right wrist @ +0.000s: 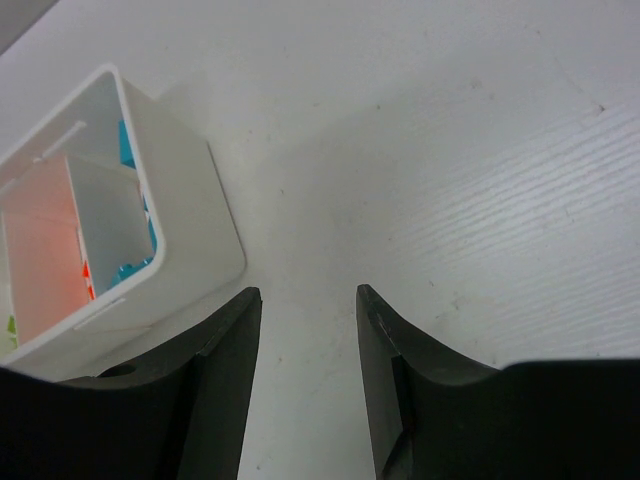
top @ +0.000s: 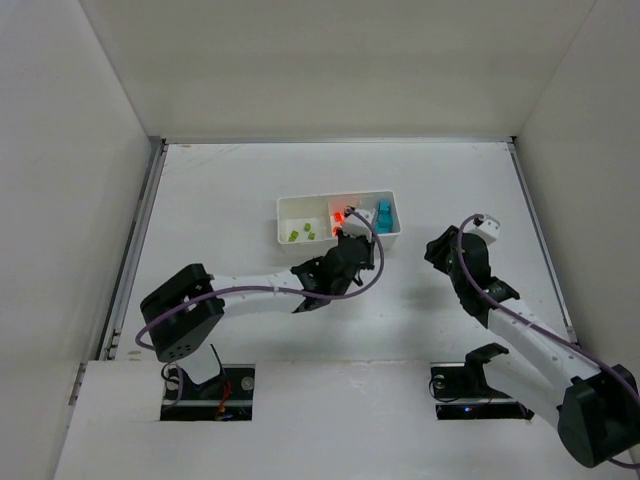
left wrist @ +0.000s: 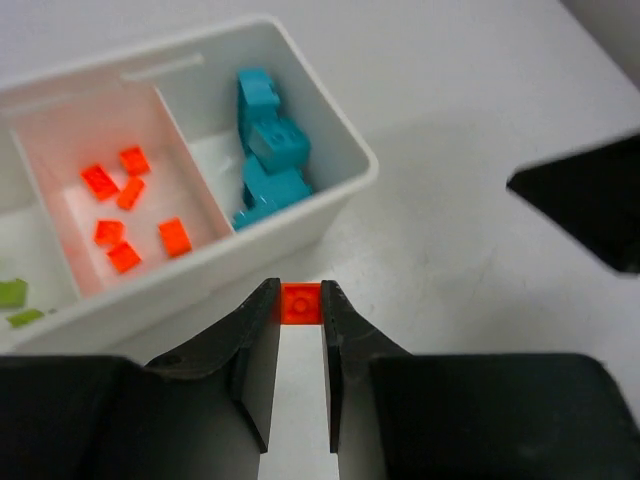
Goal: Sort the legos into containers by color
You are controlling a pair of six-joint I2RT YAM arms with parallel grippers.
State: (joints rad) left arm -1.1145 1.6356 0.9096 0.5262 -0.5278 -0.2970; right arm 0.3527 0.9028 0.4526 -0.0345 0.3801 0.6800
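My left gripper is shut on one orange-red lego, pinched at the fingertips. It sits just outside the near wall of the white three-part container, level with the divider between the middle and right compartments. Several orange-red legos lie in the middle compartment, teal ones in the right, and green ones in the left. From above, the left gripper overlaps the container's near edge. My right gripper stands open and empty over bare table, right of the container.
White enclosure walls rise on the left, back and right of the table. A metal rail runs along the left side. The right arm's dark head hangs close by, to the right of the container.
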